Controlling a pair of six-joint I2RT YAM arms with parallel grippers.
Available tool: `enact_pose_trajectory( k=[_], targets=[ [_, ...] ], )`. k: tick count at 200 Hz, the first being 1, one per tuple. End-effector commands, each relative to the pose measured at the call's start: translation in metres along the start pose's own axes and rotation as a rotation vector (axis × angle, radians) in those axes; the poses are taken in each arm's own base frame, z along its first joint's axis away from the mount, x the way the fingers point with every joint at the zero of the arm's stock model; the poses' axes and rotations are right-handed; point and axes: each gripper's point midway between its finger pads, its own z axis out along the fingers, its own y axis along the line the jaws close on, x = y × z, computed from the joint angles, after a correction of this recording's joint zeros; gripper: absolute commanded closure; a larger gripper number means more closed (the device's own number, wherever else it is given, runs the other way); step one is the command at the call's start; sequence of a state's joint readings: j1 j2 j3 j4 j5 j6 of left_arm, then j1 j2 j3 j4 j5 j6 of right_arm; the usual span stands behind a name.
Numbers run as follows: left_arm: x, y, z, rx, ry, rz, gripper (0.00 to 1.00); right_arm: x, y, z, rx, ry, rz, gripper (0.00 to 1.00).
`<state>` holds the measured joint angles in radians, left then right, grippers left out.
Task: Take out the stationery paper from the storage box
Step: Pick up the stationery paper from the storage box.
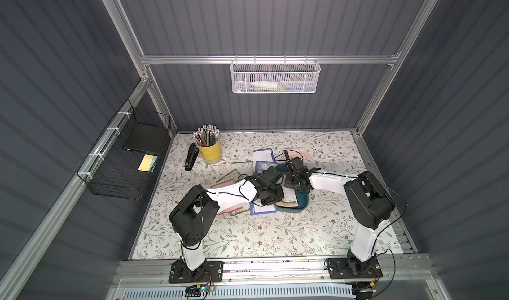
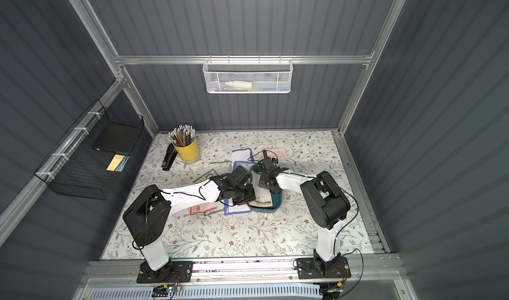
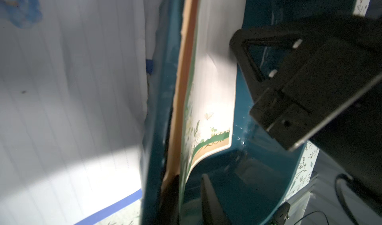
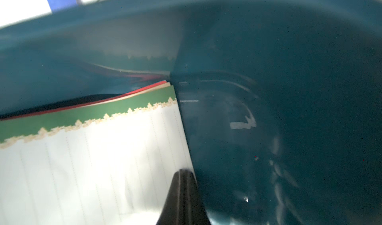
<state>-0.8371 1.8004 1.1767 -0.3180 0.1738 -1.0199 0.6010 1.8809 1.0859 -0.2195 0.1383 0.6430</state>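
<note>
The teal storage box (image 1: 301, 205) (image 2: 276, 205) sits mid-table with both grippers reaching into it. Inside lie stationery paper sheets: a white green-bordered one (image 3: 215, 85) (image 4: 82, 172) on top, tan (image 3: 185, 73) and red (image 4: 144, 89) edges under it. My left gripper (image 3: 190, 178) (image 1: 275, 199) stands slightly open at the box wall (image 3: 157, 110), and the sheets' curled edge runs up between its fingers. My right gripper (image 4: 183, 172) (image 3: 232, 43) is shut, its tip resting on the top sheet's edge. More sheets (image 1: 263, 210) (image 1: 263, 156) lie on the table outside the box.
At the back left stand a yellow cup of pencils (image 1: 210, 150) and a black stapler (image 1: 191, 156). Behind the box lies a pinkish calculator (image 1: 298, 152). A black wire basket (image 1: 124, 160) hangs on the left wall, a white mesh basket (image 1: 274, 76) on the back wall.
</note>
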Motion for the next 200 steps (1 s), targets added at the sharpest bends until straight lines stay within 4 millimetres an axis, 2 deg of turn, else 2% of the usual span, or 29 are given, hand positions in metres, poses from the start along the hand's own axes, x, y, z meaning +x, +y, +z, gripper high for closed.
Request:
enact_pose_trajectory(
  k=[1,23,70,103,113,139,200],
  targets=[
    [-0.002,-0.004,0.000,-0.008,-0.008,0.019,0.92,0.096,-0.053,0.025,0.155,0.329,-0.045,1.00],
    [-0.004,-0.005,-0.001,-0.009,-0.012,0.020,1.00,0.096,-0.053,0.025,0.156,0.329,-0.044,1.00],
    [-0.005,-0.006,0.002,-0.009,-0.019,0.033,1.00,0.089,-0.048,0.020,0.145,0.308,-0.035,1.00],
    [-0.011,-0.015,-0.004,0.017,-0.042,0.057,1.00,0.064,-0.050,0.000,0.186,0.229,-0.028,0.66],
    [-0.014,-0.021,-0.006,0.034,-0.054,0.073,1.00,0.055,-0.048,-0.007,0.191,0.202,-0.028,0.60],
    [-0.021,-0.031,-0.013,0.055,-0.081,0.100,1.00,0.031,-0.042,-0.028,0.188,0.129,-0.020,0.54],
    [-0.029,-0.045,-0.023,0.097,-0.122,0.128,1.00,-0.015,-0.039,-0.084,0.185,-0.052,0.019,0.50]
  ],
)
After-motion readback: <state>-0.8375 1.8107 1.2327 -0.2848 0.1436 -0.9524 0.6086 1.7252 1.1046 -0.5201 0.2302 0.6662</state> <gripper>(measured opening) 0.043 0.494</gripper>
